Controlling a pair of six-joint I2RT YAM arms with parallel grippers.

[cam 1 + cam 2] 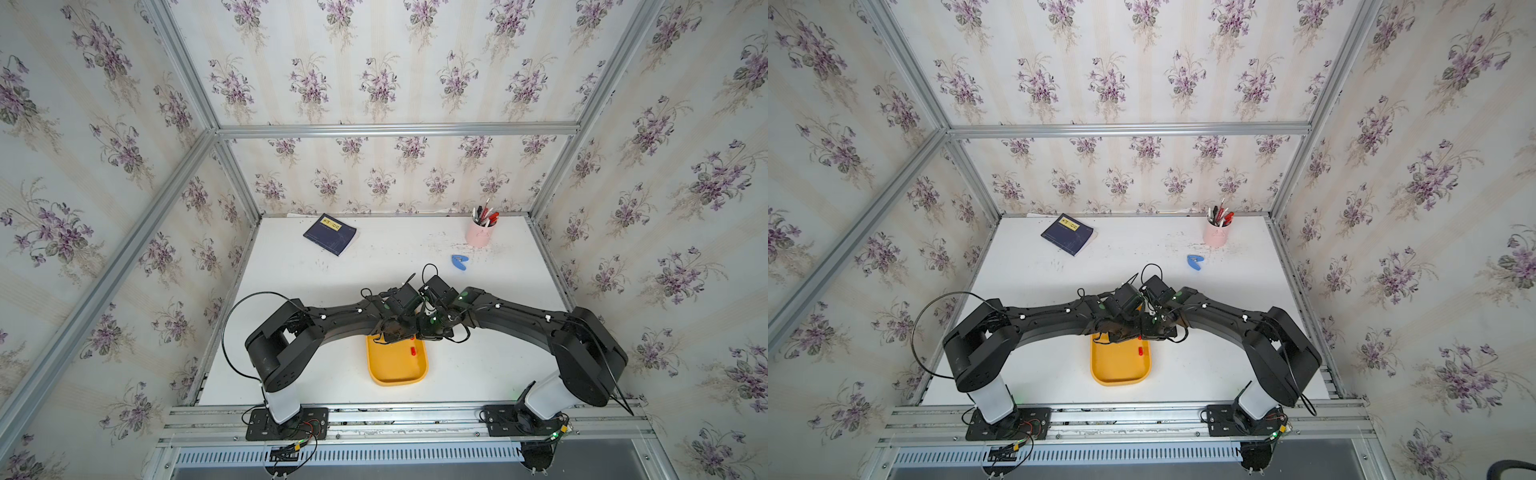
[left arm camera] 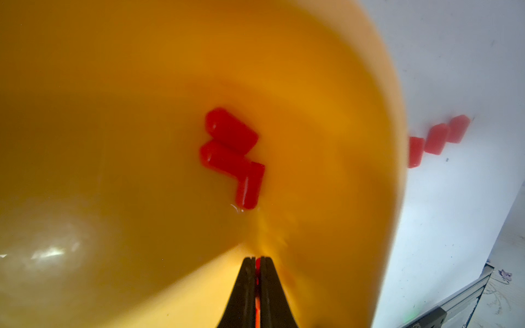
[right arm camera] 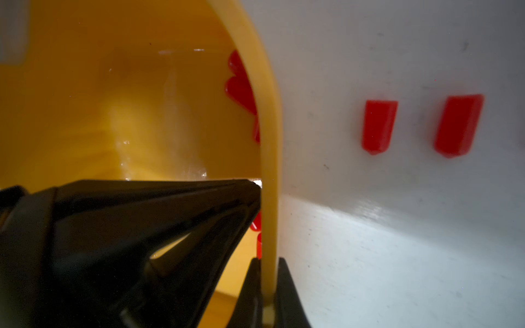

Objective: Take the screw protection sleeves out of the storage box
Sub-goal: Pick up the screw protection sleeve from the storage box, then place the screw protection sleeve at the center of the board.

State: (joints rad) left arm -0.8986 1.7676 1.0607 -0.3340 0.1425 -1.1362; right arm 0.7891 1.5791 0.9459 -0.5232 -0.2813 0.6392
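Observation:
The yellow-orange storage box (image 1: pixel 397 374) (image 1: pixel 1119 374) lies on the white table, and both arms meet over its far end. My left gripper (image 2: pixel 258 259) is inside the box, shut on one red screw protection sleeve; only a red sliver shows between its fingers. Three more sleeves (image 2: pixel 231 153) lie together on the box floor. My right gripper (image 3: pixel 268 262) is shut on the box's rim (image 3: pixel 268 142), one finger inside and one outside. Three sleeves (image 3: pixel 379 126) (image 3: pixel 458 125) stand on the table just beyond the rim. The left fingers (image 3: pixel 170 227) fill the near part of the right wrist view.
A dark blue notebook (image 1: pixel 330 234) lies at the back left of the table. A pink pen cup (image 1: pixel 480 232) stands at the back right, with a small blue clip (image 1: pixel 459 262) in front of it. Aluminium frame rails border the table.

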